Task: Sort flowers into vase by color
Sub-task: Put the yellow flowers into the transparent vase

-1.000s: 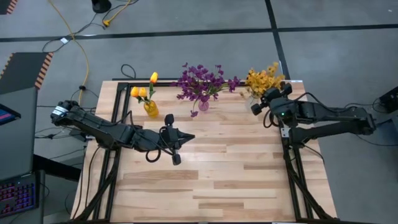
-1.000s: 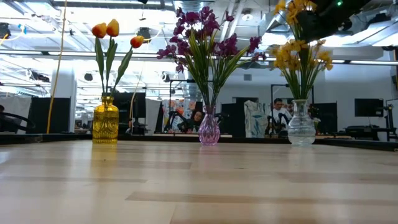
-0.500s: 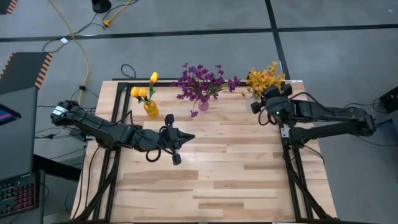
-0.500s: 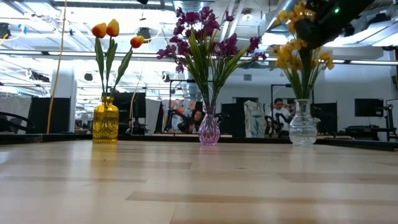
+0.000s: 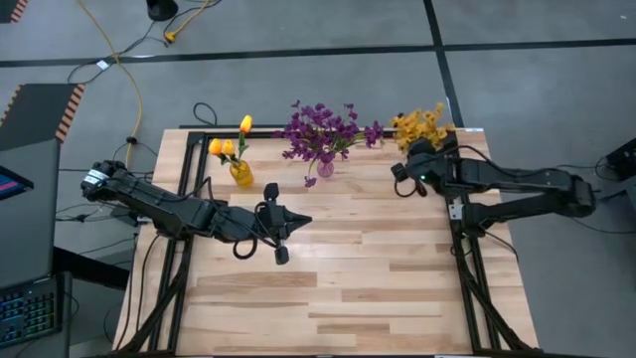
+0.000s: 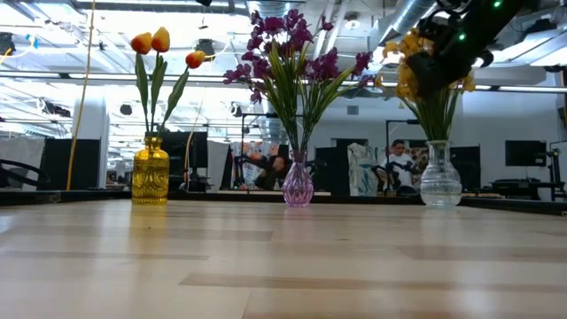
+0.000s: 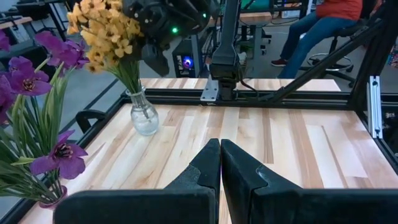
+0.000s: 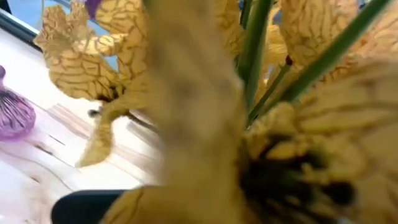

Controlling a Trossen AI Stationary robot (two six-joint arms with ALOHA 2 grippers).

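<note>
1. Worktop [image 5: 338,288]: a pale wooden table carrying three vases along its far edge.
2. Left gripper [image 5: 281,235]: rests near the worktop's middle, its jaws pressed together, holding nothing.
3. Right gripper [image 5: 406,171]: sits among the yellow flowers [image 6: 423,75] near the far right corner; blossoms crowd its wrist view, so whether its jaws are apart or together cannot be told.
4. Purple flowers [image 5: 323,129]: stand in a purple vase [image 6: 298,184] at mid far edge.
5. Orange-yellow tulips [image 6: 158,46]: stand in an amber vase [image 6: 151,171] towards the far left corner.
6. Clear vase [image 6: 439,177]: holds the yellow stems; hidden from above by the arm.
</note>
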